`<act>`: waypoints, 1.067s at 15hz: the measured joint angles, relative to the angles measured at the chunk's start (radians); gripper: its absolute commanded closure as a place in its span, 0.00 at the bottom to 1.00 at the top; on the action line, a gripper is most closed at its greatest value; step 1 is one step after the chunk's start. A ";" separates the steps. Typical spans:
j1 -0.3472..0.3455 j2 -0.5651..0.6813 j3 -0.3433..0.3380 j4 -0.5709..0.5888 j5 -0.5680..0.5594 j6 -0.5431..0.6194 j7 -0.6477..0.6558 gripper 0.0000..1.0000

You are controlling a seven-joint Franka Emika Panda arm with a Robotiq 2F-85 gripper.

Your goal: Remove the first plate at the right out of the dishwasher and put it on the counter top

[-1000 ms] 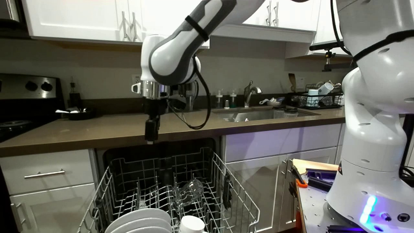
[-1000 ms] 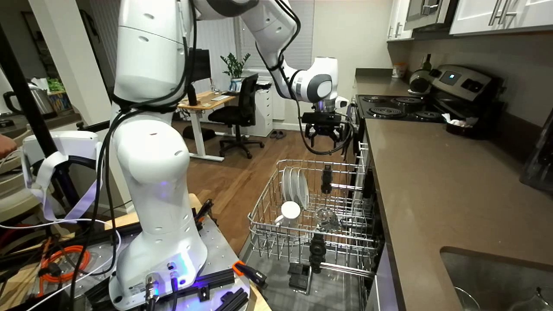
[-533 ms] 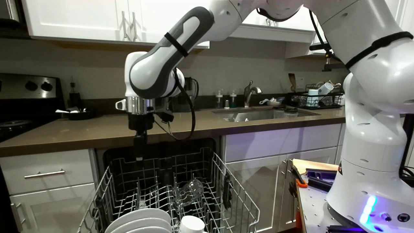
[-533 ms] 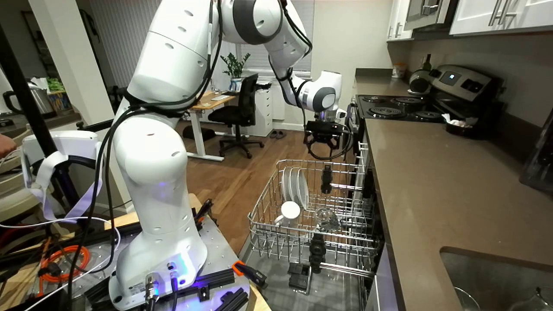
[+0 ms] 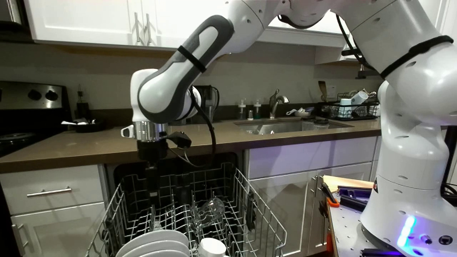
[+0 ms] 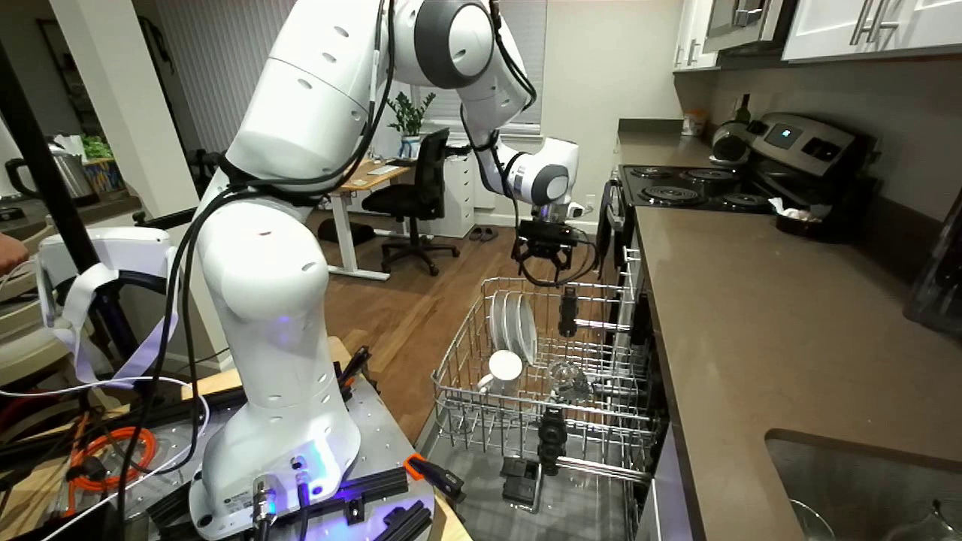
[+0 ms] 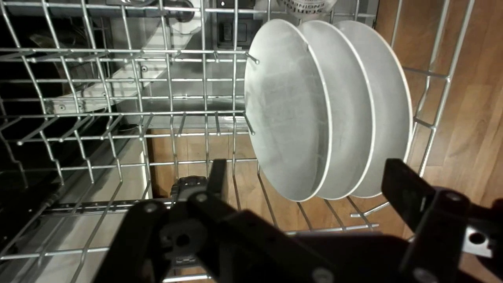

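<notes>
Black pincer [image 7: 309, 173], parted and empty, hangs over the light-grey wire rack [image 7: 171, 113], presumably pre-grasp, needing next to straddle the rack's first round grey-white plate [image 7: 289, 114]

The plates [image 7: 289, 118] look like glazed ceramic — smooth, with a soft sheen. The dishwasher rack [image 7: 165, 113] is metal-looking wire, shiny. The counter top surface [image 6: 751, 315] appears smooth and faintly glossy. The end effector [image 7: 306, 173] looks mostly matt — the arm's shell [image 6: 263, 263] is smooth and glossy, like moulded plastic. The floor [image 7: 471, 118] shows wood grain.
</notes>
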 measured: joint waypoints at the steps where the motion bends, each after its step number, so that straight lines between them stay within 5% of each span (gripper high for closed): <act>1: 0.002 0.005 0.001 0.000 0.000 0.000 0.000 0.00; 16: 0.004 0.100 0.048 -0.003 0.000 0.083 -0.001 0.00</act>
